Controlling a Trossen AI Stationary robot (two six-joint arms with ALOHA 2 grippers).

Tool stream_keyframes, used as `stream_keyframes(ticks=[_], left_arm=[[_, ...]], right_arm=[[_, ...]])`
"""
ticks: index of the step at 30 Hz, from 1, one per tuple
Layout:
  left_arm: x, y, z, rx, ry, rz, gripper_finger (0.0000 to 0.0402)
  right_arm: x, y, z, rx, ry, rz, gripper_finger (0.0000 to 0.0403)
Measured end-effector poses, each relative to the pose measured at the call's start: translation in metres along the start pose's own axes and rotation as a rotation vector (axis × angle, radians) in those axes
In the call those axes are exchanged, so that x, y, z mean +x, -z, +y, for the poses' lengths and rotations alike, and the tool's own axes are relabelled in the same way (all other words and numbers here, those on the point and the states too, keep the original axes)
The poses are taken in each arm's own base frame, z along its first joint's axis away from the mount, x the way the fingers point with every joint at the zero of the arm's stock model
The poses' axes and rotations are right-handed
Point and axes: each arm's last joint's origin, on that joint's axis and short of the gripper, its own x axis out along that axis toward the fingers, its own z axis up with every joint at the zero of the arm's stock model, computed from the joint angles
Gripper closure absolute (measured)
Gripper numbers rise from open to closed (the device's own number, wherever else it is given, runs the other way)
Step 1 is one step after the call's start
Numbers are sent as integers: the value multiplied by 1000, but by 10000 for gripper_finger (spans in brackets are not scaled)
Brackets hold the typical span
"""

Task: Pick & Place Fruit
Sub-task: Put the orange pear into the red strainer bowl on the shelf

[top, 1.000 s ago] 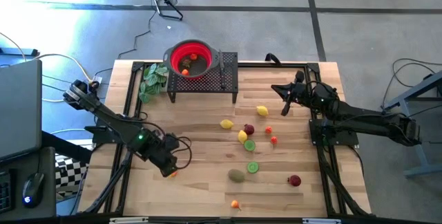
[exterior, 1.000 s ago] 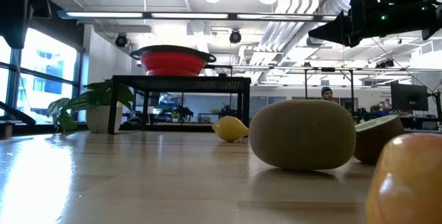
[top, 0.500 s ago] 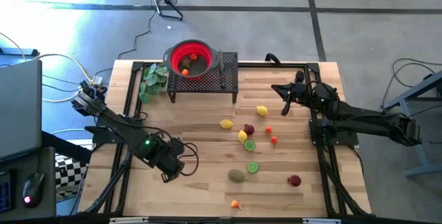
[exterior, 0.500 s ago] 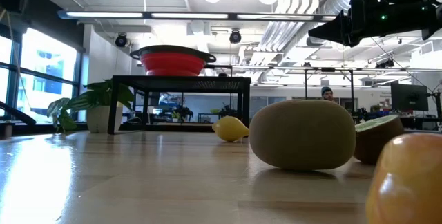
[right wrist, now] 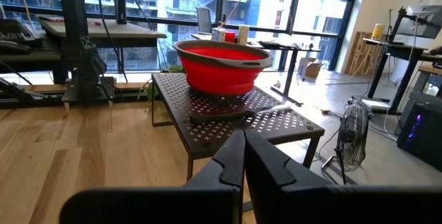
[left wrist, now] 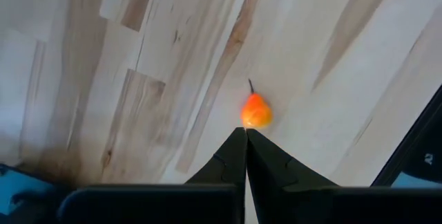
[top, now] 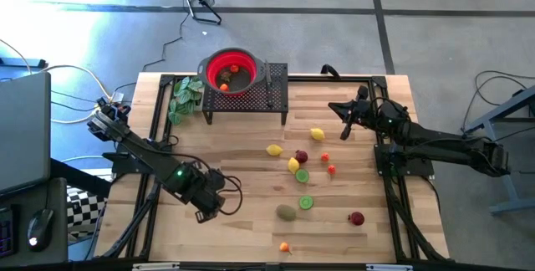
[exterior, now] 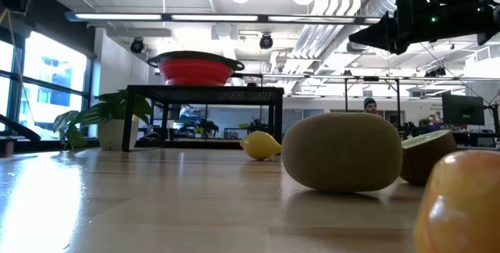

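L gripper (left wrist: 245, 135) over small orange fruit (left wrist: 255, 111), fingers pressed together, empty.
Fruit lies on table (top: 242, 145) near front-left, seen only in L wrist view; arm hides it from above. R gripper (right wrist: 243, 139) also pinched together, parked far right facing red bowl (right wrist: 221, 63). Low view: kiwi (exterior: 342, 151) close, front fruit cut off.

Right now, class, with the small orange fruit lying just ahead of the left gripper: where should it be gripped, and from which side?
Grip the orange fruit across its round body, coming from above. Its thin stem is too slight to hold. The left gripper's fingers are shut, so open first.
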Motion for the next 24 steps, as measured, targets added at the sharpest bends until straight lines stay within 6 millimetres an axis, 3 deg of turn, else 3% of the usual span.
stream_keyframes(ticks=[4,11,15,19,24], left_arm=[[0,0,0,2,-4,1,343],[2,-1,0,8,-22,-12,196],[2,-1,-1,4,-16,-16,135],[2,-3,-3,-37,6,-38,112],[12,-4,-7,-59,53,-64,118]], right_arm=[[0,0,0,0,0,1,399],[0,0,0,0,0,1,399],[0,0,0,0,0,1,399],[0,0,0,0,0,1,399],[0,0,0,0,0,1,399]])
